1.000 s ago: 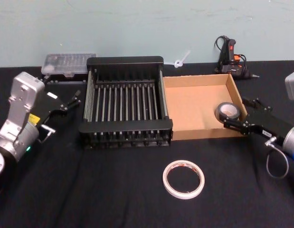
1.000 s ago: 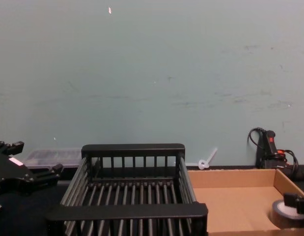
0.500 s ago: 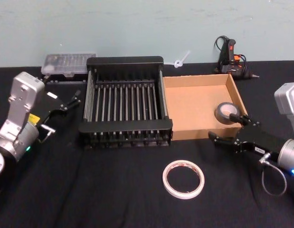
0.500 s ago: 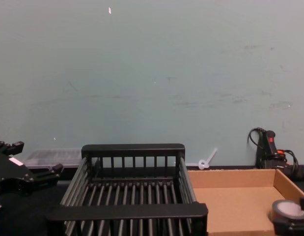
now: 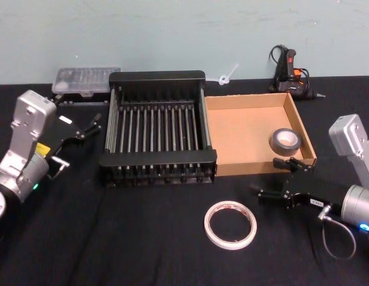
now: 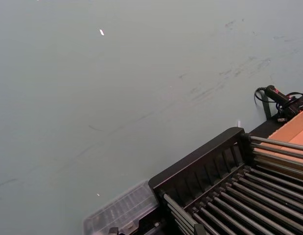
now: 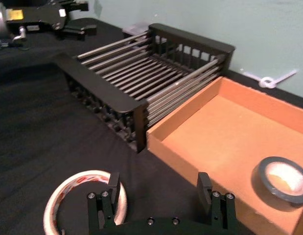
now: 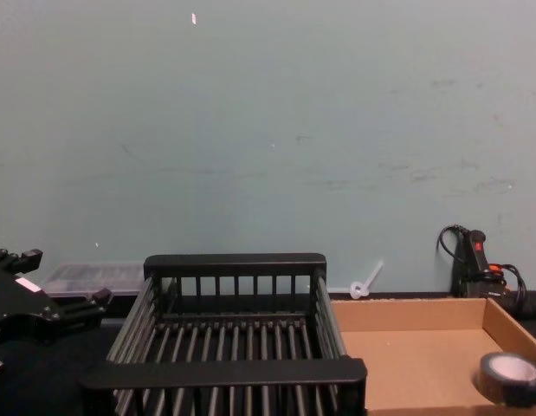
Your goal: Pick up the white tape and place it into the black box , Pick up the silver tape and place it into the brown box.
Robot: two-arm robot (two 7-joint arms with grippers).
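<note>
Two boxes sit side by side toward the back of your black surface (image 5: 142, 238): the black box (image 5: 157, 128) in the middle and the brown box (image 5: 256, 128) touching its right side. You will find nothing lying on the slats of the black box. The silver tape (image 5: 285, 140) lies flat inside the brown box, in its front right corner, with nothing gripping it. The white tape (image 5: 230, 224) lies flat on the surface near the front edge, in front of the seam where the two boxes meet.

Your right end effector (image 5: 278, 182) hovers low just in front of the brown box's front right corner, to the right of the white tape, its fingers spread apart and empty. Your left end effector (image 5: 92, 126) is parked beside the black box's left wall, fingers apart, grasping nothing.
</note>
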